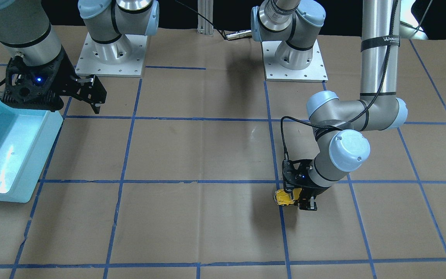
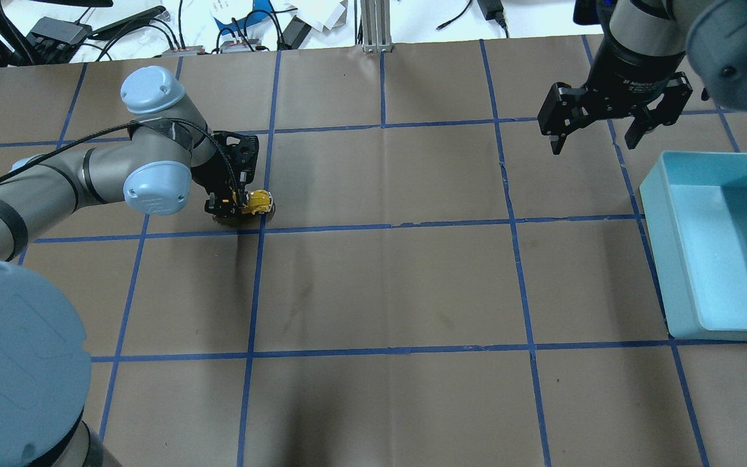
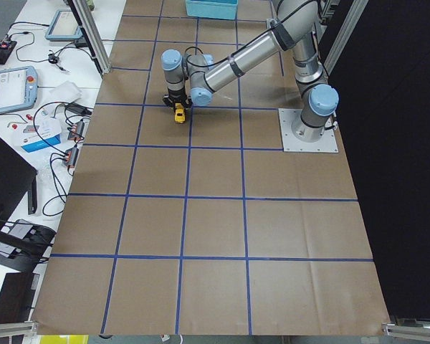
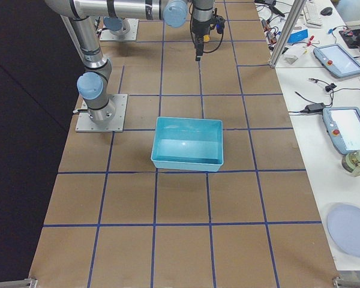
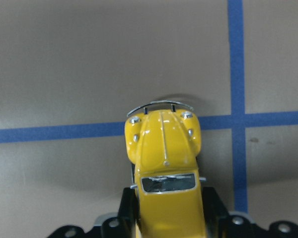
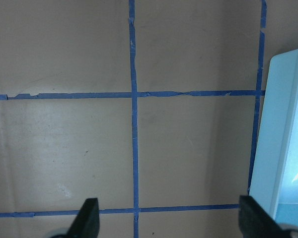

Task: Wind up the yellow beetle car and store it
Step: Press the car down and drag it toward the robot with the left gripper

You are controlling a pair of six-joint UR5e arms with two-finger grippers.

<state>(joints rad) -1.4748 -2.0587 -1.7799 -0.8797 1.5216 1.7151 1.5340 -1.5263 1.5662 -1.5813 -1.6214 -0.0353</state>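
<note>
Status: wind-up stage in hand, by my reading. Left gripper [image 2: 231,206] was pinching the yellow beetle car [image 5: 164,171] by its rear half, one finger against each flank, nose pointing out ahead of the fingers. Car sat on the robot's left side of the tabletop [image 2: 380,292], beside a crossing of blue tape lines, very low. Whether the wheels touched the paper could not be told; a shadow lay under the nose.

Right gripper [image 2: 594,139] hung spread and empty, near the light blue bin [image 2: 659,227] and well apart from the car.

Next move, as judged: press the wheels firmly down and drag the car along its own axis to load the spring, without letting it twist in the grip. Bin is far across, so storing probably calls for a long carry or a hand-over.

Car appearance: glossy yellow, rounded bonnet with centre seam, chrome bumper and headlamps, dark windscreen; no damage seen
</note>
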